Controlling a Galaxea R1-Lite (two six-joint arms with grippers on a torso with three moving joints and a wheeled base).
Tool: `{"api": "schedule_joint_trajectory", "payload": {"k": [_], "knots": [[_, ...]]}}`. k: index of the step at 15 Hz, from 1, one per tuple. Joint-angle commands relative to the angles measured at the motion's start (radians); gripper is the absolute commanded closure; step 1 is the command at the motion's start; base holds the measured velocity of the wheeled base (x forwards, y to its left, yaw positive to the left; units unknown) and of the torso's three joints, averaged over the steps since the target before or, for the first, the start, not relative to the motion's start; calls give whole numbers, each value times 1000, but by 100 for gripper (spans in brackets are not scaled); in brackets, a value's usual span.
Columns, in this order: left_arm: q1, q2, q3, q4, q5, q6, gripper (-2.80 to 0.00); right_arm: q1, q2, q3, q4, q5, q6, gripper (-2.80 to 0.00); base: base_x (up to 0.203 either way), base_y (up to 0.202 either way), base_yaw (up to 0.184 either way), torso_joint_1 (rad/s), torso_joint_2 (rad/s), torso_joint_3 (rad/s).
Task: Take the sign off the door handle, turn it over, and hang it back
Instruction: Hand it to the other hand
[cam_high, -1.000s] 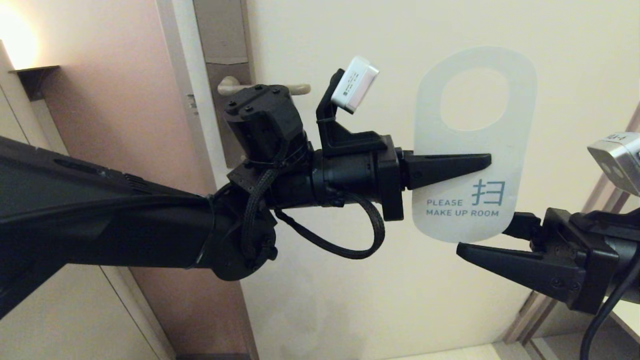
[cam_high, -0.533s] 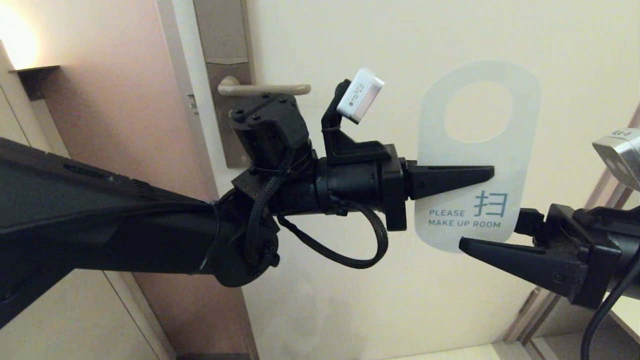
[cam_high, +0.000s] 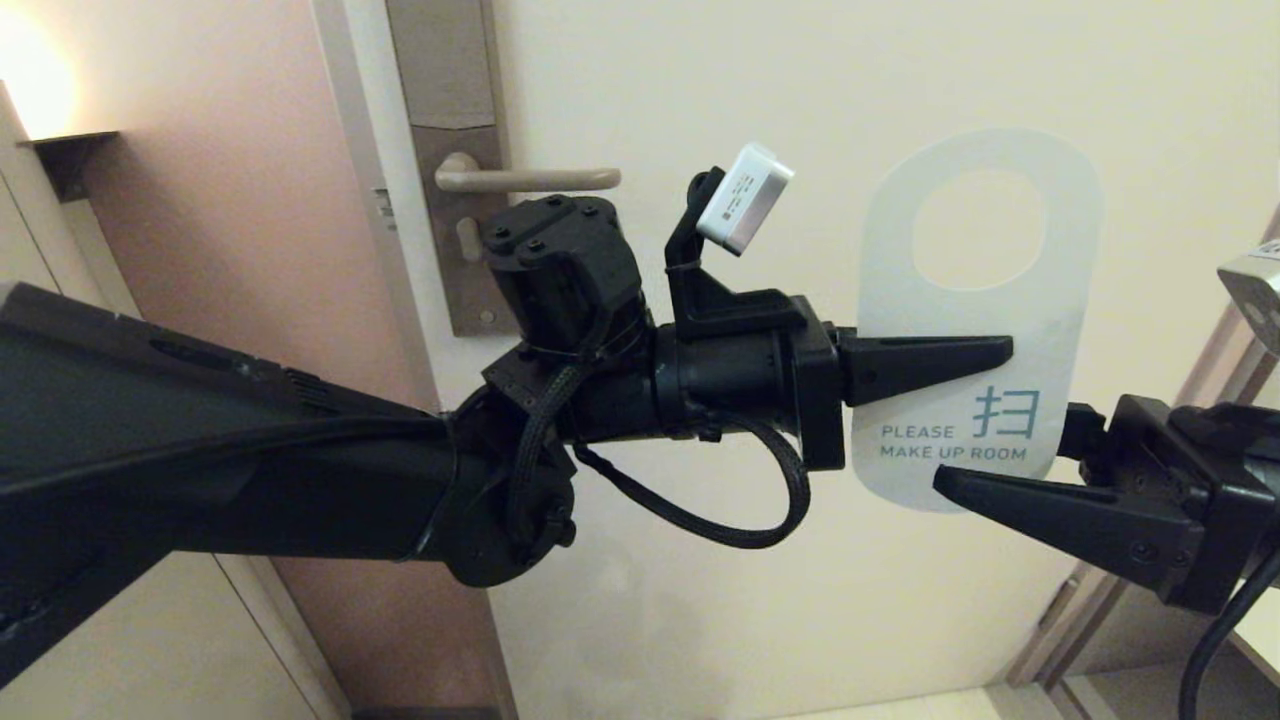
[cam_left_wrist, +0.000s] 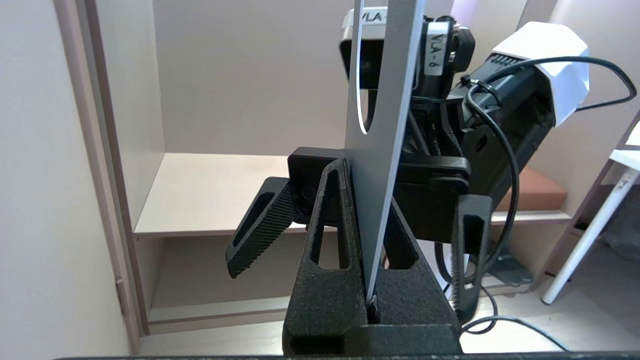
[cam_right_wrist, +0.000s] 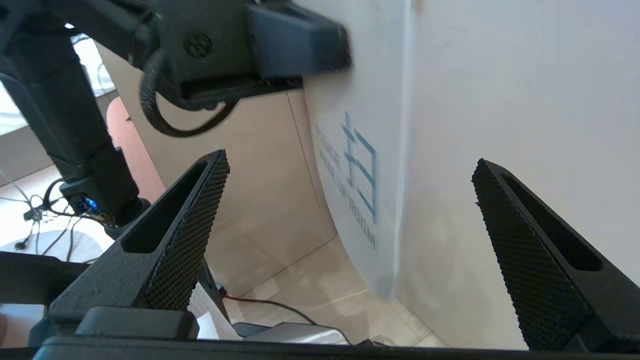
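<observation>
**Now the sign is drifting toward your right gripper**

Over the last second the sign (cam_high: 975, 320) has slid toward 4 o'clock in the head view, carried by your left gripper (cam_high: 935, 355), which is clamped flat across its middle. Its lower rounded end now sits between the wide-spread fingers of your right gripper (cam_high: 990, 490), which grip nothing yet. That reads as a handover about to happen, the way you get it flipped. The door handle (cam_high: 530, 180), off at 10 o'clock, hangs bare. The sign's long axis runs upright, oval hole at 12 o'clock, with the white "MAKE UP ROOM" face toward you.
</observation>
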Motion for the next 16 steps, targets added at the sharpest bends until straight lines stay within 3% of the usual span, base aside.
{"api": "schedule_joint_trajectory", "payload": {"k": [1, 16], "knots": [[-5, 11, -7, -6, -4, -4, 0, 2, -14, -2, -3, 6, 1, -280, 0, 0, 0, 0, 0, 0], [-11, 31, -44, -6, -2, -2, 0, 2, -10, 7, -3, 33, -40, -280, 0, 0, 0, 0, 0, 0]]}}
